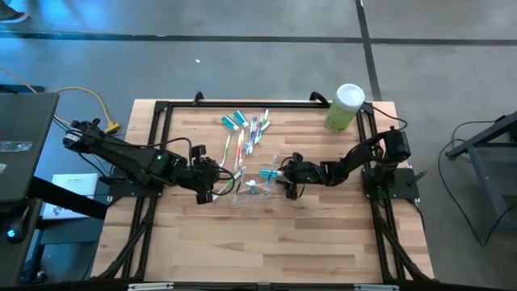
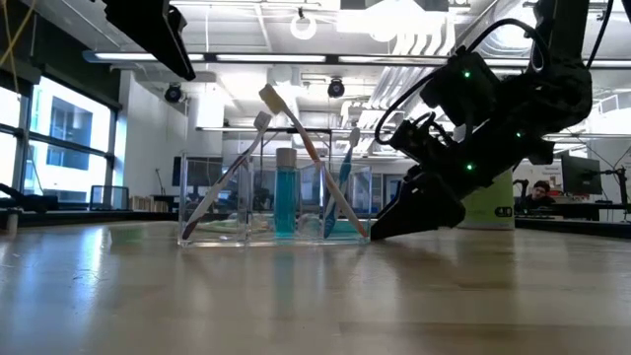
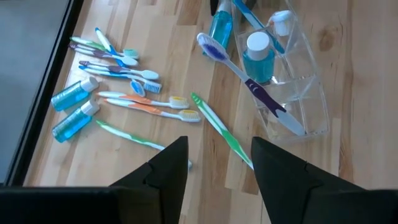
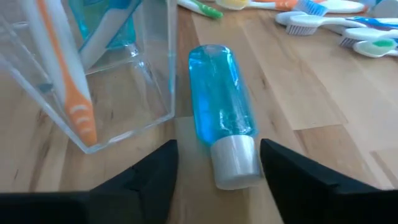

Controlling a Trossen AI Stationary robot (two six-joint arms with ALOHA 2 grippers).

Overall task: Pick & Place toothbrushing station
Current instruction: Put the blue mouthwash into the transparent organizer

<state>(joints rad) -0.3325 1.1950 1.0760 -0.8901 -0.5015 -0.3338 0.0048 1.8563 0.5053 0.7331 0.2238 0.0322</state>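
Note:
A clear plastic holder with compartments [image 1: 249, 191] stands mid-table. In it, toothbrushes lean on its walls and a blue tube [image 2: 285, 197] stands upright. My right gripper [image 1: 285, 181] is open, low at the table by the holder's right side. Its fingers stand on either side of a blue tube with a white cap [image 4: 221, 118] that lies flat on the wood, apart from it. My left gripper [image 1: 213, 179] is open and above the table, left of the holder. A green toothbrush [image 3: 219, 126] lies on the table below it. Loose toothbrushes and tubes [image 1: 246, 129] lie farther back.
A light-green canister with a white lid [image 1: 346, 107] stands at the far right corner. A black frame [image 1: 161, 113] runs along the table's edges. The bare wood in front of the holder [image 1: 258, 242] gives free room.

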